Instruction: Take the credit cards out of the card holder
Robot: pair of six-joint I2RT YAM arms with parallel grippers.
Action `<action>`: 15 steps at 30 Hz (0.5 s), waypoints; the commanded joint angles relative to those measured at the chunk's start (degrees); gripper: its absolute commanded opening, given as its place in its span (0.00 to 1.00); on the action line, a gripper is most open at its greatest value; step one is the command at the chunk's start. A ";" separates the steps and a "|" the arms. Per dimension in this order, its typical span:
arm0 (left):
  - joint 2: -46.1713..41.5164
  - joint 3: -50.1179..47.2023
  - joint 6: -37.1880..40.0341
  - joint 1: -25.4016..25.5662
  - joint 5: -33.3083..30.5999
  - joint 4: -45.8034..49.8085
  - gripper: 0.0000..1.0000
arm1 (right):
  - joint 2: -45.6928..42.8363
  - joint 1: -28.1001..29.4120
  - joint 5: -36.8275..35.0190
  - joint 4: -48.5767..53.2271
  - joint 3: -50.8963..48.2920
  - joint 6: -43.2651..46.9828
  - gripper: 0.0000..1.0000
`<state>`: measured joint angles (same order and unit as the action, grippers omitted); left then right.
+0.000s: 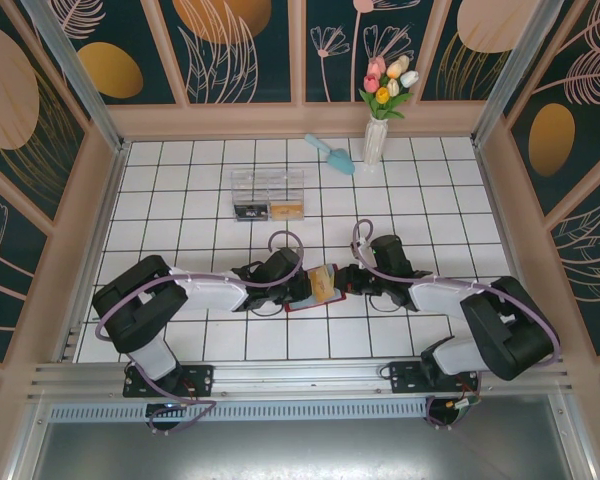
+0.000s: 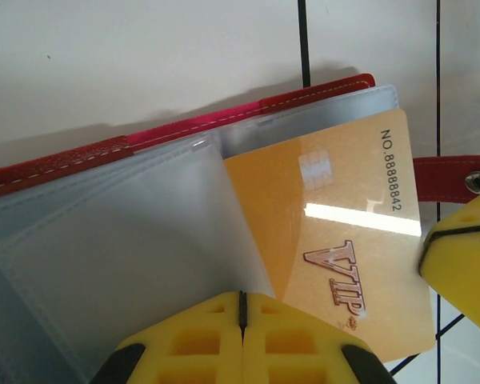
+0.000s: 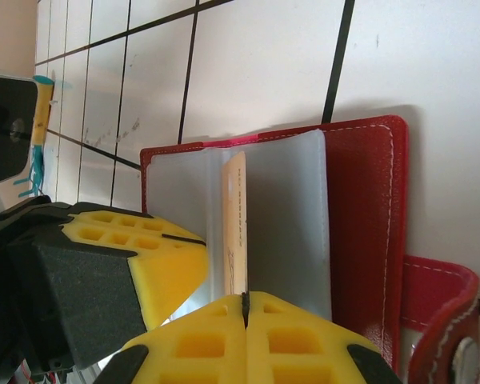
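Surface (image 1: 180, 180): one, white-tiled; card holder (image 3: 360, 216) lies open near its front middle.
Left gripper (image 2: 242, 308): jaws closed, pinching a clear sleeve (image 2: 120, 240) of the card holder.
Right gripper (image 3: 245, 308): jaws closed beside the gold card (image 2: 328, 240), edge-on!
Card holder: one, red, between both grippers.
Gold card: one showing, stamped VIP, among the sleeves.

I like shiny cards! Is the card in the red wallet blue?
No, the card sticking out of the red wallet is gold with VIP on it.
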<state>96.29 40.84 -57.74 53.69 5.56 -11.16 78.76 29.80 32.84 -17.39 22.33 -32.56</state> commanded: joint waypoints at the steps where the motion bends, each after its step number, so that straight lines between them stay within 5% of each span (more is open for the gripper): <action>1: 0.82 0.56 -0.32 0.10 0.50 1.23 0.07 | 1.11 0.73 1.15 -2.53 0.44 -1.01 0.10; 10: 0.47 0.38 -0.27 0.10 0.32 1.67 0.06 | 2.88 1.22 0.87 -2.41 1.88 -0.75 0.17; 15: -0.11 0.05 -0.28 0.13 0.09 1.82 0.06 | 2.24 1.22 -0.43 -1.74 2.11 -0.60 0.00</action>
<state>96.29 40.84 -57.74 53.69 5.56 -11.14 81.38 30.76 33.01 -18.31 23.33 -33.47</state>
